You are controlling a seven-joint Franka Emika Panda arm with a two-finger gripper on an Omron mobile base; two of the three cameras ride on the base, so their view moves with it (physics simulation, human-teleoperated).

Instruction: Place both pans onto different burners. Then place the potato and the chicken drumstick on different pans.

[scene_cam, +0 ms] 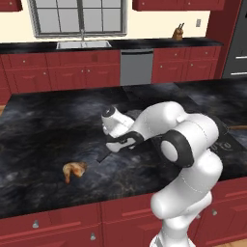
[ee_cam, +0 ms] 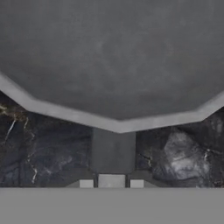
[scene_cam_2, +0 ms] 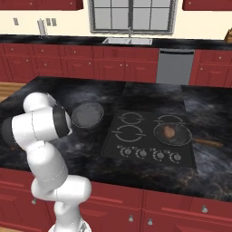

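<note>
One pan [scene_cam_2: 171, 133] already sits on the near right burner of the cooktop [scene_cam_2: 149, 140], and the potato [scene_cam_2: 169, 132] lies in the middle of it, a small reddish-brown lump. So one pan and one piece of food look done.

The second pan [scene_cam_2: 87, 113] is still off the cooktop, on the dark marble counter [scene_cam_2: 54, 97] just to the left of the burners. In the hand view its grey bowl [ee_cam: 109, 57] looms large, with the handle [ee_cam: 113, 151] running straight down toward the claw [ee_cam: 111, 180]. The claw is drawn in narrow, and by the way the handle leads right into it I judge it is closed on that handle, though the actual contact at the tips is cut off at the bottom of that view. In the left base view the hand is low over the counter, with the arm's white bulk covering most of this pan.

The chicken drumstick [scene_cam: 73, 170] lies alone on the counter, well apart from the cooktop, to the left of the arm, untouched.

Still to do: move this pan onto a free burner, then fetch the drumstick and put it in.

The three free burners [scene_cam_2: 128, 132] show plainly in the right base view.
</note>
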